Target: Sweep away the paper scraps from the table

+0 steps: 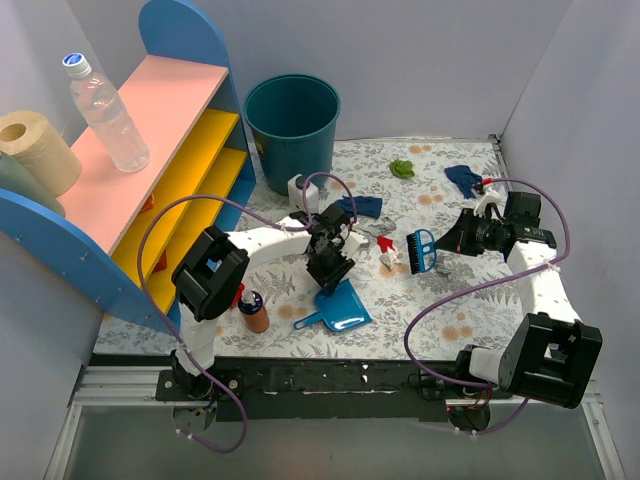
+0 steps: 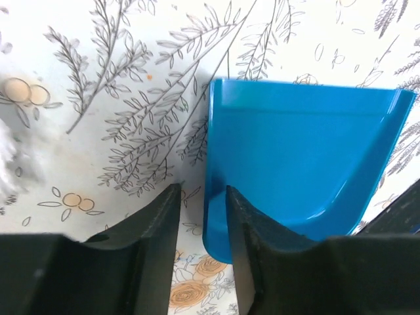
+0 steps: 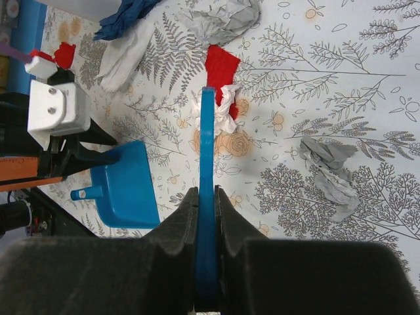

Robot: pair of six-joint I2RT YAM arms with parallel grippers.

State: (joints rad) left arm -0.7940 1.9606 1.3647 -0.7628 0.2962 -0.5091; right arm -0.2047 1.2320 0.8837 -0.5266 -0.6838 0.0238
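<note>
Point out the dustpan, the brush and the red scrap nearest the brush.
dustpan [image 1: 348,310], top view, flat of the scoop.
brush [image 1: 422,250], top view, its blue head.
red scrap [image 3: 222,65], right wrist view, middle of the red paper.

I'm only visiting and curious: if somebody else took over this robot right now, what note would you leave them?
Left claw: slightly open, astride the side wall of the blue dustpan, which lies flat on the table; no firm grip visible.
Right claw: shut on the blue brush, whose head is next to a red-and-white scrap.
The paper scraps lie scattered on the table: grey wads, a green scrap, dark blue scraps.
Done: both tools are in place.
Left: all of the sweeping; the dustpan holds no scraps.
</note>
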